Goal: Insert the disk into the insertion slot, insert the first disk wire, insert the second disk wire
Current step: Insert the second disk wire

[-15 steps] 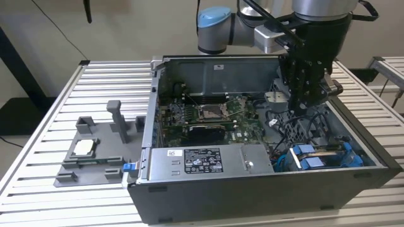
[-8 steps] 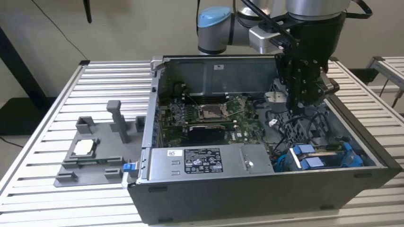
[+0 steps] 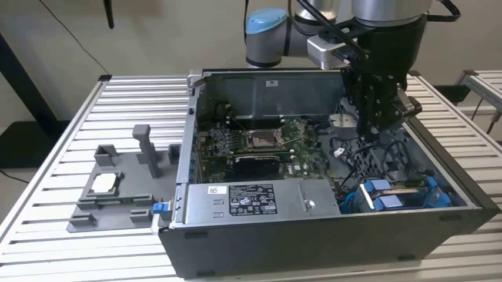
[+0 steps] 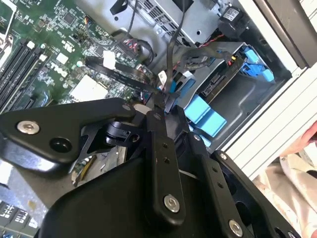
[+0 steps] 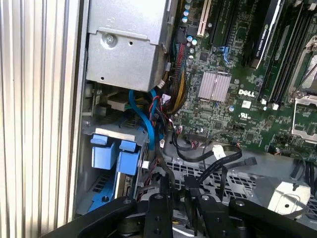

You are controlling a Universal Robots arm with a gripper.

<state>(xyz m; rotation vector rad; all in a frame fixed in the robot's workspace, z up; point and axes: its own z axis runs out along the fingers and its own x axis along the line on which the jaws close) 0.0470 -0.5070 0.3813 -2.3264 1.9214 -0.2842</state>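
Note:
The insertion slot [image 3: 375,195] is the dark metal bay with bright blue tabs in the open computer case's front corner, toward the exterior view's right; it also shows in both wrist views [image 4: 204,113] [image 5: 111,149]. The disk [image 4: 218,82] lies inside it between the blue rails [image 3: 411,185]. My gripper [image 3: 375,133] hangs inside the case over the cable bundle, a short way behind the slot. Its black fingertips [image 4: 162,101] stand slightly open around a thin black disk wire [image 4: 171,54] that runs away toward the case wall. In the first wrist view the gripper [image 5: 177,186] has that wire between its fingertips, not yet gripped, beside the slot.
A long grey box with a white sticker [image 3: 251,200] fills the case front beside the slot. The green motherboard [image 3: 259,147] lies behind it. Loose black cables [image 5: 213,157] trail over the perforated floor. A grey fixture [image 3: 117,188] sits on the slatted table outside. A person's hand [image 4: 303,148] is near the case.

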